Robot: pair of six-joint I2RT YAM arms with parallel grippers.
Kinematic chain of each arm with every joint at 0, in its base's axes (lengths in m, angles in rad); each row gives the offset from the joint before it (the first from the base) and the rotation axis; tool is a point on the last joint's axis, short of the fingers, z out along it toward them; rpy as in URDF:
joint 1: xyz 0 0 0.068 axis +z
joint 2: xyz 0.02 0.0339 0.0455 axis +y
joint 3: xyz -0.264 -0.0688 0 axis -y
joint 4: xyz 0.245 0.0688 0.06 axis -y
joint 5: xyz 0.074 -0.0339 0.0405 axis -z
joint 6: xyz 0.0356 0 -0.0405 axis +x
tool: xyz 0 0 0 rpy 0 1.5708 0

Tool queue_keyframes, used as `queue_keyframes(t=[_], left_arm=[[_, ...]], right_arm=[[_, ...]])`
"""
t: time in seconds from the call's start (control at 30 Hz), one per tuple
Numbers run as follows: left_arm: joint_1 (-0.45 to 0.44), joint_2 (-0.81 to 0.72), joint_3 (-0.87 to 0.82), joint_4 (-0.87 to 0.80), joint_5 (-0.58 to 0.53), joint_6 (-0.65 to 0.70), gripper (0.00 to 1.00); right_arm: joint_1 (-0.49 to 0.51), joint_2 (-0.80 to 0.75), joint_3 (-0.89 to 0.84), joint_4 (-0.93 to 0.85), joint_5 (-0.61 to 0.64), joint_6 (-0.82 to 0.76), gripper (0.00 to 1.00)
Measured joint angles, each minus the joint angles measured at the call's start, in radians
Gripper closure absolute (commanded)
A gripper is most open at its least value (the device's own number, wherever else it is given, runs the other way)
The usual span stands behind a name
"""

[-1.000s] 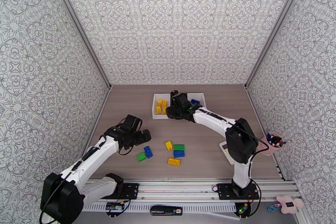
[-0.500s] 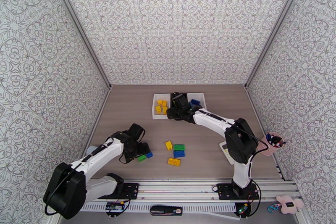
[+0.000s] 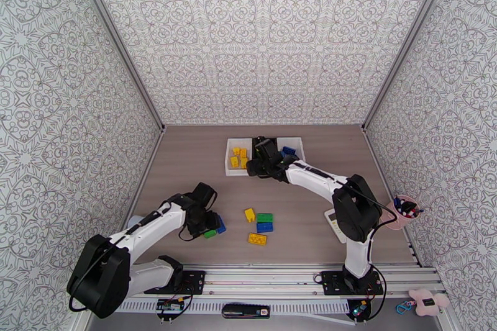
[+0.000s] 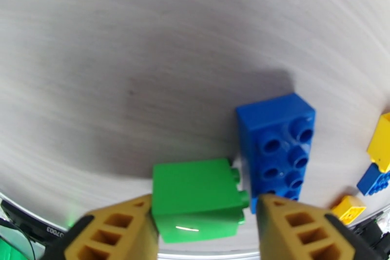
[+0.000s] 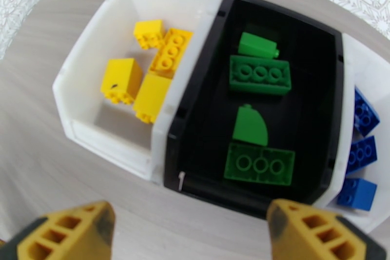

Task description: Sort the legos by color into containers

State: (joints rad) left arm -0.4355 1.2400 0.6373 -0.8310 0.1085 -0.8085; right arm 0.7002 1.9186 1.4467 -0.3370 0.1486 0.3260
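My left gripper (image 3: 211, 228) (image 4: 202, 229) is down on the table, closed in on a green lego (image 4: 197, 205) (image 3: 210, 234). The left finger touches one side and the right finger sits at its studs. A blue lego (image 4: 278, 144) (image 3: 220, 225) lies right beside it. Three containers stand at the back: a white one (image 5: 78, 110) with yellow legos (image 5: 146, 68), a black one (image 5: 312, 90) with green legos (image 5: 258, 74), and a white one (image 5: 343, 124) with blue legos (image 5: 363, 151). My right gripper (image 5: 192, 236) (image 3: 264, 158) hovers open over them, holding nothing.
Loose on the table's middle lie a yellow lego (image 3: 250, 214), a green one (image 3: 265, 217), a blue one (image 3: 265, 226) and another yellow one (image 3: 257, 239). A white remote (image 3: 333, 225) lies by the right arm. A pink cup (image 3: 405, 208) stands at the right edge.
My left gripper has come nearer and lower onto the green lego, and its jaws have narrowed around it. The right arm has barely moved.
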Motion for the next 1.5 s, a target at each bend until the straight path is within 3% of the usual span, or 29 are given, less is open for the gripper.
queue_keyframes(t=[0.43,0.73,1.3,1.5], left_arm=[[0.000,-0.145,-0.051,-0.002,-0.032,0.000,0.42],[0.000,-0.080,-0.060,0.016,-0.027,0.000,0.40],[0.000,-0.084,-0.077,0.025,-0.055,0.003,0.44],[-0.001,-0.030,-0.074,0.047,-0.054,0.008,0.57]], right_arm=[[0.000,0.000,-0.003,0.000,-0.002,0.001,0.14],[0.000,0.000,-0.003,0.000,-0.004,0.007,0.14],[0.000,0.000,-0.006,0.009,-0.016,0.018,0.14],[0.000,0.000,-0.008,0.015,-0.016,0.019,0.14]])
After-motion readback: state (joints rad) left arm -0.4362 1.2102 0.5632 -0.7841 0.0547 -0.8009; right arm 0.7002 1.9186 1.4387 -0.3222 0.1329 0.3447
